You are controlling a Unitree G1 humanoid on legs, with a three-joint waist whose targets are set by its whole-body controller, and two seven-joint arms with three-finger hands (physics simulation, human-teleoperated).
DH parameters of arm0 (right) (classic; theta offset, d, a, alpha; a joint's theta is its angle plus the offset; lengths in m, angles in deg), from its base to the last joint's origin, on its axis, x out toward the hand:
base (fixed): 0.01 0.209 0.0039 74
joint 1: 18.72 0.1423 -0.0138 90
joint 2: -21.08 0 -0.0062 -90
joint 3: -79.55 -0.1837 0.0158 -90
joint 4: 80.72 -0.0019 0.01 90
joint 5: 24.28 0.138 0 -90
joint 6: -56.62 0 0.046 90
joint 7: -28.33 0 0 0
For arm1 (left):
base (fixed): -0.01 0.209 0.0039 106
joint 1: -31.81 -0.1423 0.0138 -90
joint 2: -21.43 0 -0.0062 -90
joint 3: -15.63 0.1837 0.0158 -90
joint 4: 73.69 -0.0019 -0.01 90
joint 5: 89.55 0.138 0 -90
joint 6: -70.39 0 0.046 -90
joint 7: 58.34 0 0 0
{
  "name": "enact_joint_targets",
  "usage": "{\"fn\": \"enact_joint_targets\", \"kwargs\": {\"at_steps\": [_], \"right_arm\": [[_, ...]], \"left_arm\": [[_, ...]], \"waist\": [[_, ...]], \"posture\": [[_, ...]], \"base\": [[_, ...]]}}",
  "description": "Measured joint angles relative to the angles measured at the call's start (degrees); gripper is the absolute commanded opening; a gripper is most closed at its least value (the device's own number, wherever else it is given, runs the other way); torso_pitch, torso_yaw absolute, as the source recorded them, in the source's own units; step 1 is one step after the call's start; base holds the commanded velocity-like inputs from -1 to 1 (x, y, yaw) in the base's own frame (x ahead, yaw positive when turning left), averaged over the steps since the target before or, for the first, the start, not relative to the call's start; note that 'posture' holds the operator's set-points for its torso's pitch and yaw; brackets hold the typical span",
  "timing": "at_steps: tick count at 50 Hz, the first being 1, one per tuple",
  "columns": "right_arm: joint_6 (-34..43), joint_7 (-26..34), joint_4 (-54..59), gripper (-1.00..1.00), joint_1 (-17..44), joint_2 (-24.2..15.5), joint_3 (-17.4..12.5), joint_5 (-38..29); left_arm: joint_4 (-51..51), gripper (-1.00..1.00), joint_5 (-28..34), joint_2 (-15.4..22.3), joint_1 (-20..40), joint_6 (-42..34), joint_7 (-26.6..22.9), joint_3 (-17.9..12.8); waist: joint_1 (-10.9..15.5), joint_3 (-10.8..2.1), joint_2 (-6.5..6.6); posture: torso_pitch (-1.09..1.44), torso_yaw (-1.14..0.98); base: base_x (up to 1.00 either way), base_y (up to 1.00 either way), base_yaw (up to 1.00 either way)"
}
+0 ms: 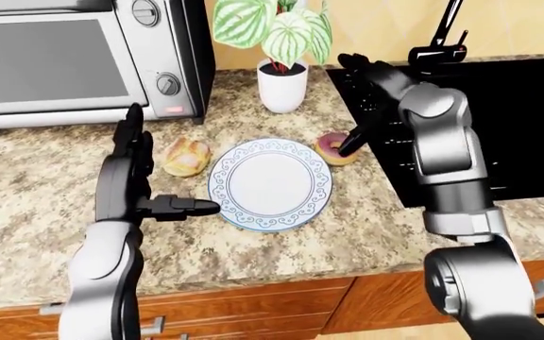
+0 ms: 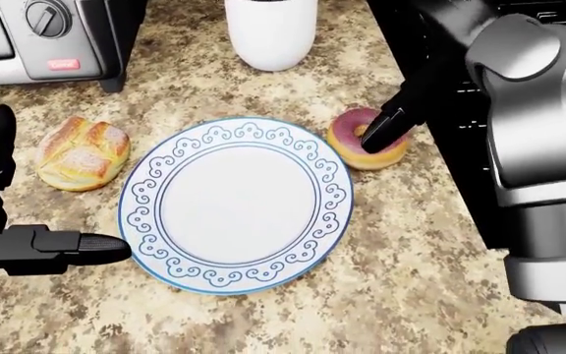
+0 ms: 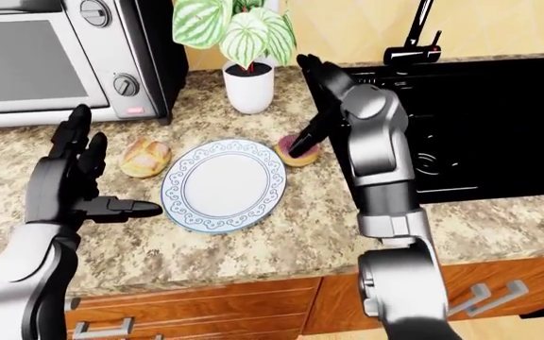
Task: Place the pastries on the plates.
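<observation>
A white plate (image 2: 234, 134) with a blue scroll rim lies on the granite counter, in the middle of the head view. A pink-frosted donut (image 2: 344, 140) lies just right of the plate. A golden bread roll (image 2: 83, 153) lies just left of it. My right hand (image 1: 366, 117) reaches down from the sink side with fingers spread; one dark fingertip (image 2: 381, 131) hovers above the donut, not closed round it. My left hand (image 1: 145, 185) is open and empty beside the roll, fingers up, thumb (image 2: 66, 249) pointing at the plate's left rim.
A toaster oven (image 1: 64, 64) stands at the top left. A white pot with a green plant (image 1: 281, 83) stands above the plate. A black sink (image 1: 508, 120) with a faucet (image 1: 437, 49) fills the right. The counter edge and wooden drawers (image 1: 253, 312) are at the bottom.
</observation>
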Motion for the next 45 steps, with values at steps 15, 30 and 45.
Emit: {"fn": "enact_joint_targets", "kwargs": {"at_steps": [15, 30, 45], "right_arm": [[-10.10, 3.21, 13.90, 1.00, 2.88, -0.36, 0.23, -5.11], [-15.37, 1.10, 21.28, 1.00, 2.14, 1.27, 0.83, -6.13], [-19.06, -1.46, 25.96, 1.00, 2.66, 1.82, 1.04, -7.08]], "left_arm": [[-1.17, 1.00, 0.41, -0.36, -0.61, 1.34, -0.16, 0.10], [-1.59, 1.00, 0.80, -0.42, -0.68, 1.73, -0.37, 0.25], [-1.86, 1.00, 1.00, -0.56, -1.07, 2.12, -0.60, 0.26]], "waist": [[-0.05, -0.24, -0.02], [-0.04, -0.40, 0.07], [0.07, -0.74, -0.08]], "posture": [[0.00, 0.00], [0.00, 0.00], [0.00, 0.00]], "base": [[0.00, 0.00, 0.00], [0.00, 0.00, 0.00], [0.00, 0.00, 0.00]]}}
